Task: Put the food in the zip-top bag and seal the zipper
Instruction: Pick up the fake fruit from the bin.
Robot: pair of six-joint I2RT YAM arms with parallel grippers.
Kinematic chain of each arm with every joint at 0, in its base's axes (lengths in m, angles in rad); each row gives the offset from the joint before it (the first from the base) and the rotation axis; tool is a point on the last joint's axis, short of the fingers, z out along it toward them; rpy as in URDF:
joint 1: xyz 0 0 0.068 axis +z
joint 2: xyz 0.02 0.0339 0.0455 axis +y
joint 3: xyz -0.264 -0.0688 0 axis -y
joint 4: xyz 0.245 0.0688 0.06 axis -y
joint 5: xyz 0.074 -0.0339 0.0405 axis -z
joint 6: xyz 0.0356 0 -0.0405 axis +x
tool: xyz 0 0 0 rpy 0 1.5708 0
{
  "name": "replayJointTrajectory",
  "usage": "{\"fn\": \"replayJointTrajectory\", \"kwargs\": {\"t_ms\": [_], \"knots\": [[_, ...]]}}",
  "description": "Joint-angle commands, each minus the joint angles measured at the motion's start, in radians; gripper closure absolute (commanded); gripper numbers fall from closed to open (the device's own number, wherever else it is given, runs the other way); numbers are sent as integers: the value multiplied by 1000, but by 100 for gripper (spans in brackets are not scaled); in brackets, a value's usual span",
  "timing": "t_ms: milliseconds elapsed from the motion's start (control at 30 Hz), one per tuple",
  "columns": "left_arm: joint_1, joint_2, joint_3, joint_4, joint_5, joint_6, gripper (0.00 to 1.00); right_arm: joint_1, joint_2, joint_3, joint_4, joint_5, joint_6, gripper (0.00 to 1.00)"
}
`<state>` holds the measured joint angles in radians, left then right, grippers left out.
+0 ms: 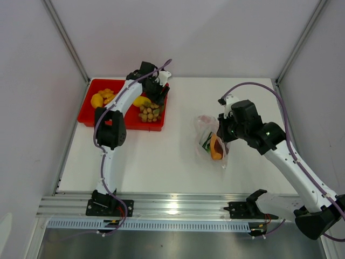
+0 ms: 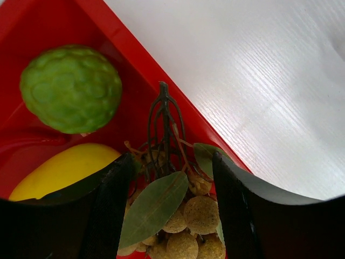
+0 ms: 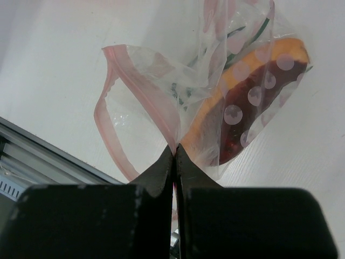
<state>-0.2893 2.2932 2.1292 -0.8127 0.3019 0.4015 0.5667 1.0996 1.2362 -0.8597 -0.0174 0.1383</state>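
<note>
My left gripper (image 1: 157, 97) (image 2: 172, 162) is open over the red tray, its fingers (image 2: 113, 205) on either side of the brown nut cluster (image 2: 186, 224) (image 1: 150, 113) with its green leaf. A green custard apple (image 2: 70, 89) and a yellow fruit (image 2: 62, 170) lie beside it in the tray. My right gripper (image 1: 222, 131) (image 3: 173, 154) is shut on the pink zipper strip (image 3: 110, 135) of the clear zip-top bag (image 3: 161, 81) (image 1: 207, 135). The bag's mouth gapes open. Inside it are an orange slice (image 3: 253, 81) (image 1: 216, 147) and a green-leaved piece.
The red tray (image 1: 89, 116) (image 2: 129, 48) stands at the back left and also holds a lemon (image 1: 97, 101) and orange pieces (image 1: 109, 95). White table (image 1: 161, 162) lies between tray and bag. A metal rail (image 1: 178, 205) runs along the near edge.
</note>
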Motion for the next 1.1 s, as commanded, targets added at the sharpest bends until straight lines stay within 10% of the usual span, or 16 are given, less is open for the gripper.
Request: {"fn": "replayJointTrajectory", "kwargs": {"t_ms": [0, 367, 733, 1067], "knots": [[10, 0, 32, -13, 54, 2, 36, -4, -18, -4, 37, -10, 4, 100], [12, 58, 92, -97, 12, 10, 28, -4, -21, -6, 44, -21, 6, 100], [35, 61, 68, -69, -1, 16, 51, -2, -9, -14, 53, -29, 4, 100], [35, 109, 67, -106, -3, 26, 42, -4, 0, -7, 54, -27, 4, 100]]}}
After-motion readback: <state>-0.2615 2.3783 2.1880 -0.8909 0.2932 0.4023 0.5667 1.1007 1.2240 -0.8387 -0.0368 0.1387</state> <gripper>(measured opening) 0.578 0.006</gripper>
